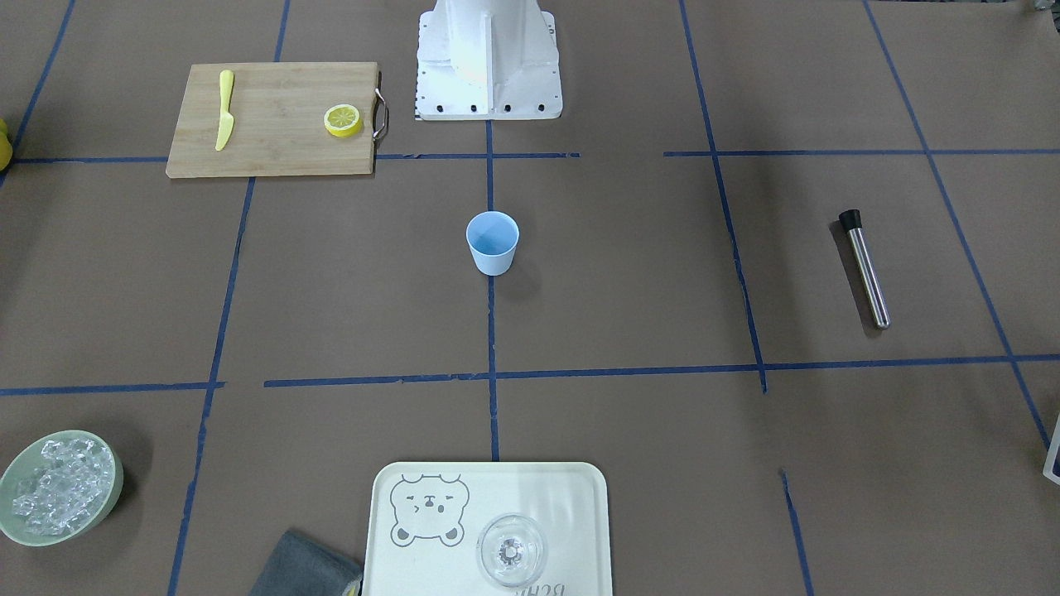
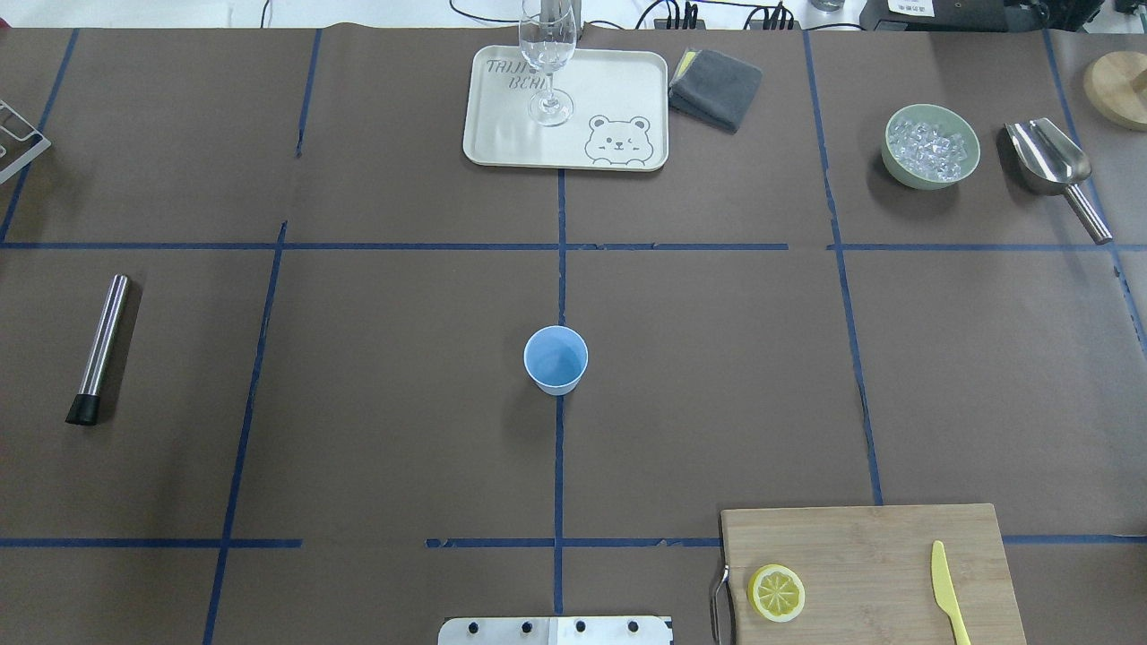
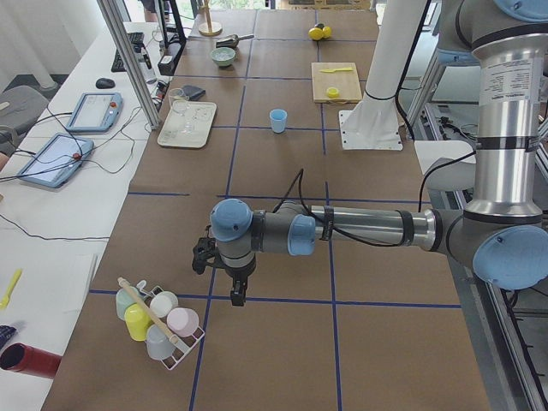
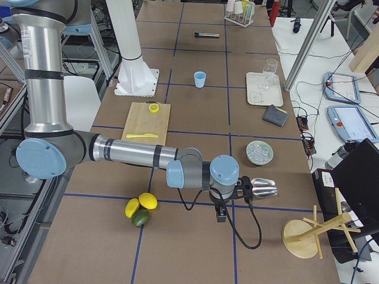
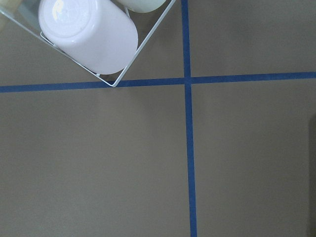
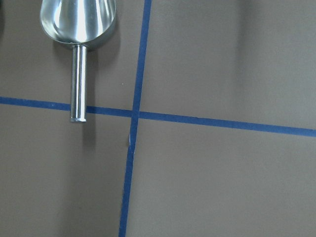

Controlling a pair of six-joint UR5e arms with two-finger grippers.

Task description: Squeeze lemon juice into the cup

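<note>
One lemon slice point(image 2: 776, 593) lies flat on the bamboo cutting board point(image 2: 878, 555), near its handle end; it also shows in the front view point(image 1: 343, 120). The light blue cup point(image 2: 556, 359) stands upright and empty at the table's centre, also in the front view point(image 1: 492, 242). My left gripper point(image 3: 238, 295) shows only in the exterior left view, far from the cup, beside a rack of cups point(image 3: 158, 321); I cannot tell if it is open. My right gripper point(image 4: 220, 214) shows only in the exterior right view, near a steel scoop point(image 4: 263, 187); I cannot tell its state.
A yellow knife point(image 2: 948, 591) lies on the board. A tray point(image 2: 618, 90) with a clear glass point(image 2: 547, 63), a grey cloth point(image 2: 715, 86), a green bowl of ice point(image 2: 930, 146) and a steel muddler point(image 2: 100, 348) lie around. Whole citrus fruits point(image 4: 141, 208) sit near my right arm.
</note>
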